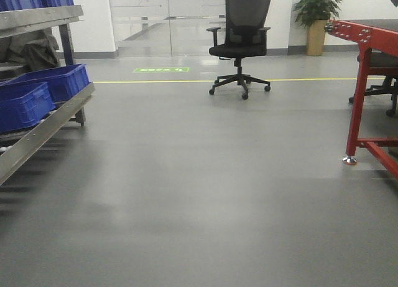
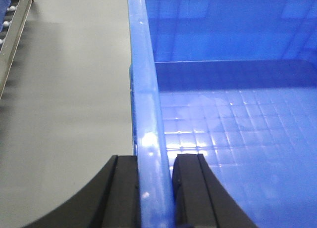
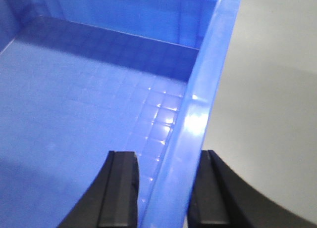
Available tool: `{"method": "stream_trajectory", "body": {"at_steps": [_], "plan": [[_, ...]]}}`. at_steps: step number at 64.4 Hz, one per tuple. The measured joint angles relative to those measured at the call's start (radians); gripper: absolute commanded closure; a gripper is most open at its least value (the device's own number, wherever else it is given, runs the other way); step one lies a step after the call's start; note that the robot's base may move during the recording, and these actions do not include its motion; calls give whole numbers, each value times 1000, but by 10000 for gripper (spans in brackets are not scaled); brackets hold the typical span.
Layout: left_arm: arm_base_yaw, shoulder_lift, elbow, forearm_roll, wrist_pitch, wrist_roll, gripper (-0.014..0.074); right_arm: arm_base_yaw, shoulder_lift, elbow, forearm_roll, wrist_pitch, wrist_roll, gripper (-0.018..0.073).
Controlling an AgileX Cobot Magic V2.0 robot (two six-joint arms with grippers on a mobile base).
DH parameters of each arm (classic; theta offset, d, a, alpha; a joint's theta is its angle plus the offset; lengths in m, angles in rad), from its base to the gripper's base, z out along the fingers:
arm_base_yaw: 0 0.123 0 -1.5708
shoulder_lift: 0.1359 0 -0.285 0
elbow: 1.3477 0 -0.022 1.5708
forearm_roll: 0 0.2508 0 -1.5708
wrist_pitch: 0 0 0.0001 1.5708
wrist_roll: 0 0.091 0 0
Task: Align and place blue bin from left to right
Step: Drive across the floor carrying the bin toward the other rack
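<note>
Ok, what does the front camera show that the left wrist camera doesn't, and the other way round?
Only the front view: an office chair, a potted plant, a red frame and four blue bins sitting on the rack. Only the left wrist view: the left jaws shut on the wall of a blue bin, with its gridded bottom beside them. Both: the grey floor and the metal rack's edge.
</note>
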Motion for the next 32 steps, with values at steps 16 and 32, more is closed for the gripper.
{"method": "stream_trajectory", "body": {"at_steps": [16, 32], "plan": [[0, 0, 0, 0, 0, 0, 605, 0, 0, 0, 0, 0, 0, 638], [0, 0, 0, 0, 0, 0, 605, 0, 0, 0, 0, 0, 0, 638]]}}
